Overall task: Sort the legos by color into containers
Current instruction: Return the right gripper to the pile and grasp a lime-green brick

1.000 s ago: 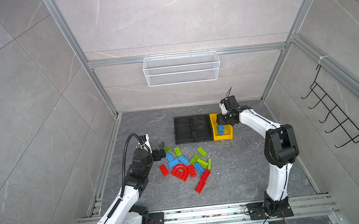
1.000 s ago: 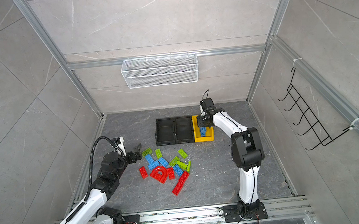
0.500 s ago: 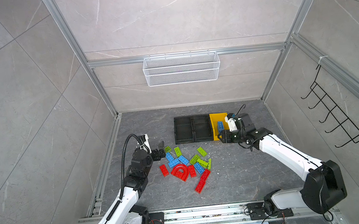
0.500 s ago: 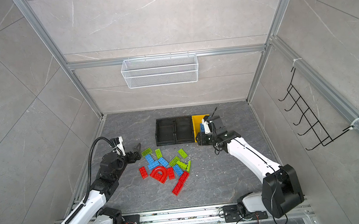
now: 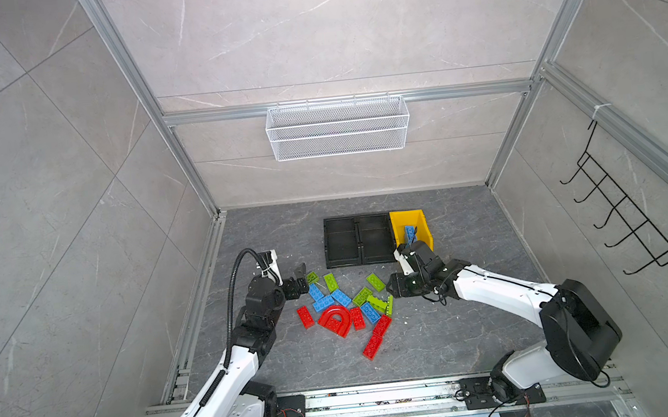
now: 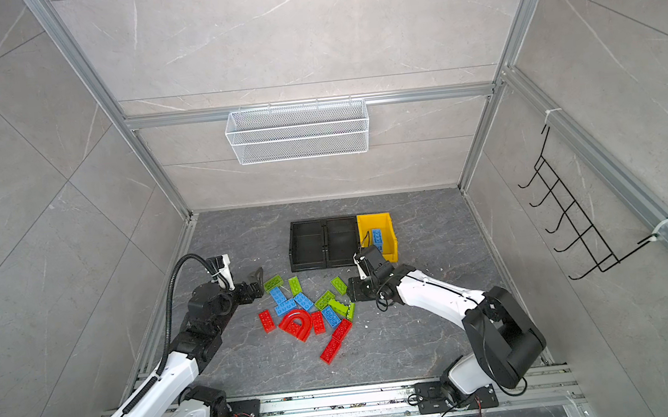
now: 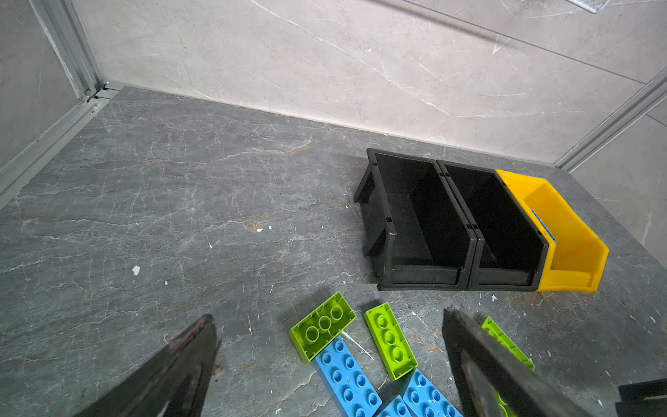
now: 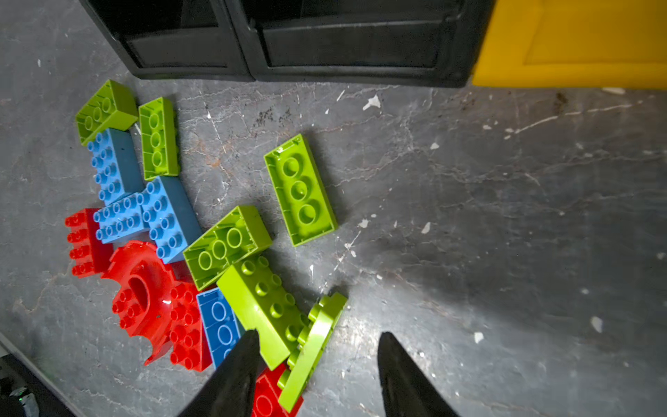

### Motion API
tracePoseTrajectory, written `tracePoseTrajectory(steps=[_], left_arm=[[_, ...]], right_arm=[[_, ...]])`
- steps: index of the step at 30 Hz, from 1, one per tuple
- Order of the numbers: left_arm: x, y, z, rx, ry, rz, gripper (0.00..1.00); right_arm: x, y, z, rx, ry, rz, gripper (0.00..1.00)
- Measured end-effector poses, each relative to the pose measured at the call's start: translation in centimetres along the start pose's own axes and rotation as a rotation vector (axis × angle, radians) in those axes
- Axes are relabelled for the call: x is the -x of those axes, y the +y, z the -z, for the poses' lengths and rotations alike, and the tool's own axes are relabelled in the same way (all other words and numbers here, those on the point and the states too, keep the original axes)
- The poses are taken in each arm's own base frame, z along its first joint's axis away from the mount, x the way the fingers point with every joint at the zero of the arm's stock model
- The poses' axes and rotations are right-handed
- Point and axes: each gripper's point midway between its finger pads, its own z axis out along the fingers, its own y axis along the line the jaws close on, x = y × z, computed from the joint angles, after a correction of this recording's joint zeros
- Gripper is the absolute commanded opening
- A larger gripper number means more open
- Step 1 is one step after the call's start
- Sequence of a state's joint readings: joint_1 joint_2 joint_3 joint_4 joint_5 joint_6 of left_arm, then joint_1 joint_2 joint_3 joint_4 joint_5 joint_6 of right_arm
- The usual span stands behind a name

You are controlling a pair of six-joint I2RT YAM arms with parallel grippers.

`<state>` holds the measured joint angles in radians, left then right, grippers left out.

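Red, lime green and blue legos [image 5: 345, 304] lie in a loose pile mid-floor, with a red arch piece [image 5: 337, 320] among them. The containers stand behind the pile: two black bins [image 5: 358, 240] and a yellow bin [image 5: 399, 228] holding a blue brick [image 5: 409, 231]. My left gripper [image 5: 299, 277] is open at the pile's left end, over an upturned green brick [image 7: 323, 325]. My right gripper [image 8: 320, 335] is open at the pile's right edge. A thin green piece [image 8: 314, 346] stands on edge between its fingers, leaning on a studded green brick [image 8: 265, 299].
A white wire basket [image 5: 337, 127] hangs on the back wall and a black hook rack [image 5: 626, 223] on the right wall. Aluminium rails run along the floor's left edge. White chips are scattered on the grey floor right of the pile.
My right arm has swung from above the yellow bin down to the pile's right edge, its gripper empty. The blue brick stays in the yellow bin. The left arm has barely moved.
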<state>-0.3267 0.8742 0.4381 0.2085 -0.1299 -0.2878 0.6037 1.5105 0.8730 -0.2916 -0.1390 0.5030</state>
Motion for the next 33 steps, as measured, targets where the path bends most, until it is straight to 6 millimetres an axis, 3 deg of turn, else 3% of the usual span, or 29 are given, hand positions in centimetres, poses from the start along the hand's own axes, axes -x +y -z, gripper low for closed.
tracePoseTrajectory(steps=[17,27,30,33], left_arm=[[-0.1,0.2,0.0,0.008,0.0,0.0,1.0],[-0.1,0.2,0.0,0.013,-0.002,0.0,1.0],[0.0,0.3,0.0,0.019,-0.004,0.0,1.0],[0.0,0.3,0.0,0.017,-0.005,0.0,1.0]], right_arm=[[-2.5,-0.3,-3.2,-0.085,0.081,0.047,0.47],[-2.8,-1.7,-2.9,-0.15,0.083,0.047,0.38],[-2.8,-2.0,-2.2,-0.17,0.078,0.047,0.38],[-2.5,-1.6,-1.6,-0.158,0.063,0.044,0.47]])
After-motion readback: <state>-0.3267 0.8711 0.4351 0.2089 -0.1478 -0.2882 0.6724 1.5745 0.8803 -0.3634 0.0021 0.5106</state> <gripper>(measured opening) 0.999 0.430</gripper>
